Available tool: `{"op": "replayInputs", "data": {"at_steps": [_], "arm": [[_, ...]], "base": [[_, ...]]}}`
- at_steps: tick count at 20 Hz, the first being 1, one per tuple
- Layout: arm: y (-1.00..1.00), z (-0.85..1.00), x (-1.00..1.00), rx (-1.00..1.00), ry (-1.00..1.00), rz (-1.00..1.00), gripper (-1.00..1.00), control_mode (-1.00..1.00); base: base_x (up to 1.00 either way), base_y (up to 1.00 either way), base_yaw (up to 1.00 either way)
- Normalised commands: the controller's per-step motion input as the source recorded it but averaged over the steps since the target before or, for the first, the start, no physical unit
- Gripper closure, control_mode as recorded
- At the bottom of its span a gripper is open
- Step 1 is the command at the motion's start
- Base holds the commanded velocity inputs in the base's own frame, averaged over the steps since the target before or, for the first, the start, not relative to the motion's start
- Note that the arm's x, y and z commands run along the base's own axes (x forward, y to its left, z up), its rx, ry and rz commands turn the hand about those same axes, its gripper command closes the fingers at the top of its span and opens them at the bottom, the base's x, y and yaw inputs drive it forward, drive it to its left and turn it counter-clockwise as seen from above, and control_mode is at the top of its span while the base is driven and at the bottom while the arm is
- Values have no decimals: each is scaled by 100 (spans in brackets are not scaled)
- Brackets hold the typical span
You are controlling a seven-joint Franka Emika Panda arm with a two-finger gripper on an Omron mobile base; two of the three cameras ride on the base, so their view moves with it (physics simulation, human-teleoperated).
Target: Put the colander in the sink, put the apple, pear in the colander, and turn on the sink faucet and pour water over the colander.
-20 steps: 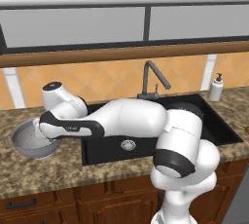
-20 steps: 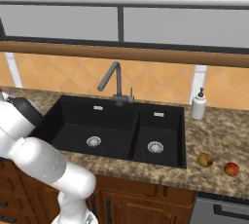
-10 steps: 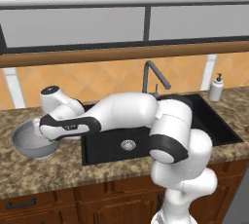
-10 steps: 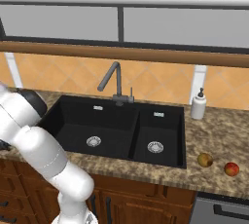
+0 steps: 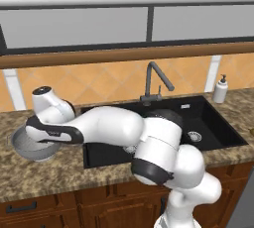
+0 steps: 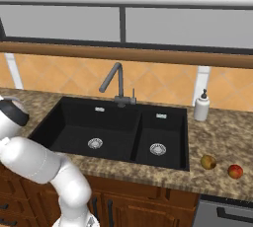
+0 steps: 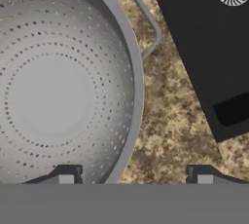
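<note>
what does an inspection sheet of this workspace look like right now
surface: speckled granite counter.
job's things: colander on the counter left of the sink; pear and apple on the counter right of it; faucet off, no water.
clutter: soap bottle.
grippers: gripper open, fingers straddling the colander's rim.
cables: nothing seen.
surroundings: orange tile backsplash, wood cabinets.

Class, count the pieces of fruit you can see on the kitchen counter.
2. The pear and the apple lie side by side on the counter to the right of the sink, the apple farther right.
</note>
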Motion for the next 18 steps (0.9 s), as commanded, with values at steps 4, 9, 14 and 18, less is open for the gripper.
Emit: {"op": "replayInputs", "data": {"at_steps": [4, 9, 14, 18], "arm": [[-1, 0, 0, 12, -7, -5, -100, -100], [-12, -2, 0, 11, -4, -7, -100, -100], [-34, -14, -20, 8, -3, -10, -100, -100], [-54, -8, -53, 7, -8, -9, -100, -100]], "base": [[0, 0, 0], [0, 0, 0], [0, 0, 0], [0, 0, 0]]}}
